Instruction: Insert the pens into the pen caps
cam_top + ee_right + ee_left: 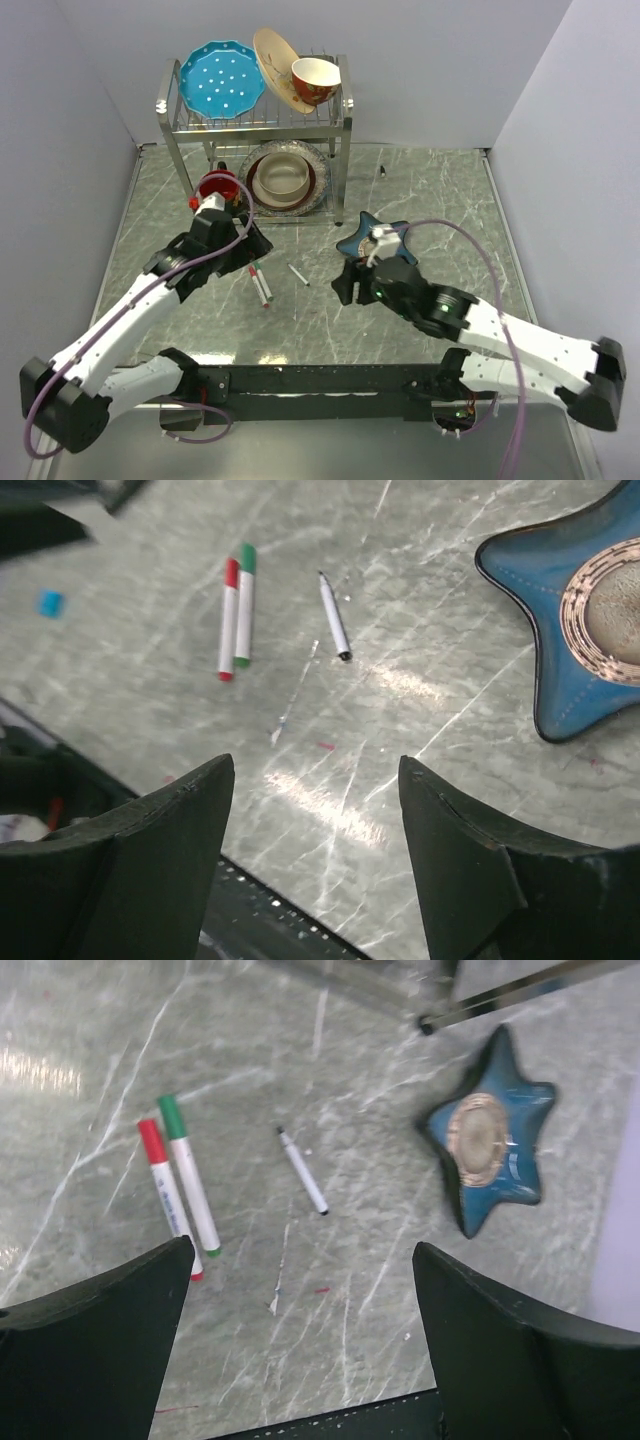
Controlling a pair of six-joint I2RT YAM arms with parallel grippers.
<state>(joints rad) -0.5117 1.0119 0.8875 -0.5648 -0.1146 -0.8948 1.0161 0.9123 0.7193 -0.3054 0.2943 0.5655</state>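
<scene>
Two white pens lie side by side on the marble table, one with red ends (pixel 168 1200) (pixel 228 620) and one with green ends (pixel 190 1175) (pixel 244 605); the pair shows in the top view (pixel 261 284). A thinner white pen with dark ends (pixel 298 274) (pixel 302 1170) (pixel 333 630) lies apart to their right. A small blue pen cap (pixel 50 603) sits left of the pens. My left gripper (pixel 238 238) (pixel 303 1250) hovers open behind the pens. My right gripper (pixel 350 278) (pixel 315 762) hovers open to their right. Neither holds anything.
A blue star-shaped dish (pixel 390 238) (pixel 490 1150) (pixel 580 610) lies beside the right gripper. A metal dish rack (pixel 345 150) with plates, bowls and a red cup (pixel 217 185) stands at the back. A small dark object (pixel 383 170) lies right of the rack.
</scene>
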